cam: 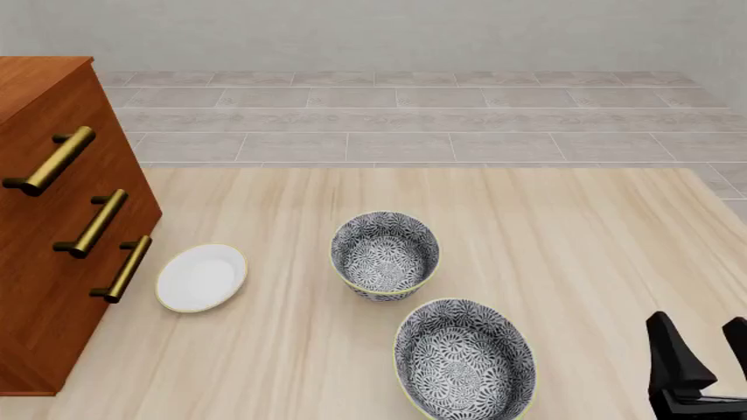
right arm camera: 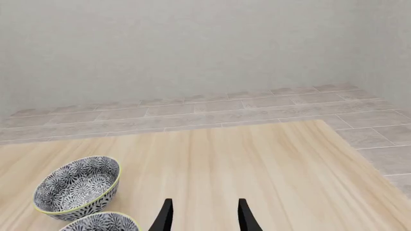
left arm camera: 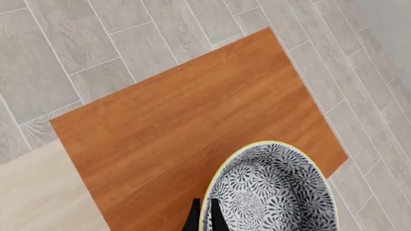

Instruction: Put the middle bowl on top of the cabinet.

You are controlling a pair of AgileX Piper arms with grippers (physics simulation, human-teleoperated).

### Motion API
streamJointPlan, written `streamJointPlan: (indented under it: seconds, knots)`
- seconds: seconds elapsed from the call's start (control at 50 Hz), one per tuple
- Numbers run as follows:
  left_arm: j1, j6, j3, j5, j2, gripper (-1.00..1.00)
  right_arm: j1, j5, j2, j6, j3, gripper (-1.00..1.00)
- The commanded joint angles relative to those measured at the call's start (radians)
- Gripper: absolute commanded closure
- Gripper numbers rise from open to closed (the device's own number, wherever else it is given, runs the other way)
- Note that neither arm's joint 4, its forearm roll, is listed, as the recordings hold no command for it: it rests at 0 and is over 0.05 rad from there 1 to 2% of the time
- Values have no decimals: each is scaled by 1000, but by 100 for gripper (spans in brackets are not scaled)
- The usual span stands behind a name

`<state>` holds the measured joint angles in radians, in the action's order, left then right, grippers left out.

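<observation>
The middle bowl [left arm camera: 273, 190] carries a dense dark-grey-and-white floral pattern with a thin pale-yellow rim; the two bowls on the table [cam: 386, 254] [cam: 464, 360] match it. The cabinet [cam: 52, 219] is reddish-brown wood with brass handles [cam: 49, 162], the plate [cam: 201, 277] plain white, the table [cam: 561, 254] pale wood-grain

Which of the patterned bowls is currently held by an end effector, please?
The floral bowl above the cabinet top, its rim pinched by the left end effector; the two bowls on the table sit free.
</observation>
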<state>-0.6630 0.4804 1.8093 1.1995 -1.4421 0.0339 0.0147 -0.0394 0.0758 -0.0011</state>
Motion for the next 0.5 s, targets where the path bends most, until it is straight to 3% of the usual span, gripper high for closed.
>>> streamJointPlan:
  seconds: [0.02, 0.5]
  knots:
    - [-9, -12, -10, -7, 6, 100, 1, -4, 5, 0, 0, -100]
    - [-21, -37, -27, -20, 8, 100, 3, -4, 6, 6, 0, -100]
